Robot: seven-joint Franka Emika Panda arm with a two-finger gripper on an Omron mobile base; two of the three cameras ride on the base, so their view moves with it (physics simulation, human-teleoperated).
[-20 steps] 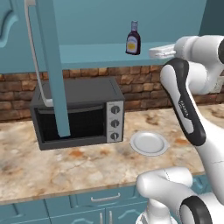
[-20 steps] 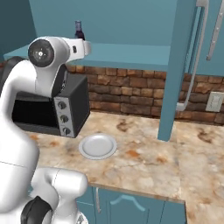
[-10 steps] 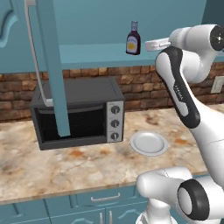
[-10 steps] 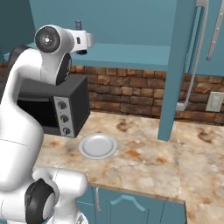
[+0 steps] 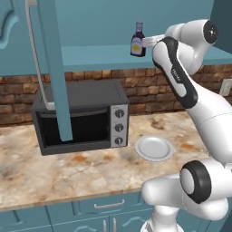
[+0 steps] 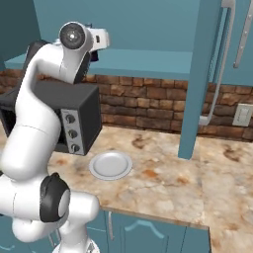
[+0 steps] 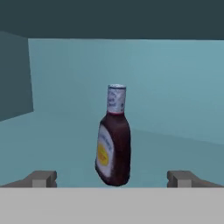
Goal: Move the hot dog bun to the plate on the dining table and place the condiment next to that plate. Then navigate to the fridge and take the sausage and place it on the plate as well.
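One condiment bottle is seen standing upright on the teal shelf of an open wall cupboard, above the brick backsplash and well above the marbled surface. The claw is held level with the bottle's lower body, its two fingertips set wide apart with nothing between them, and the bottle is centred in the gap, a little ahead of them. From the left base view the hand is reached in from the bottle's right side, the bottle being just beside the end of the arm. The bottle's long axis is vertical, its narrow grey-blue capped neck pointing up and the yellow-orange label turned partly toward the hand.

The coming move is judged to turn on a straight advance along the claw's own line until the dark body sits between the fingertips, followed by closing across its width. Open room is seen on both sides of the bottle on the shelf, and the cupboard's back wall lies behind it. A low cupboard ceiling is seen overhead, so little lift is allowed before withdrawal.

Below, a black toaster oven and a small white plate are set on the surface, well clear of the reach.
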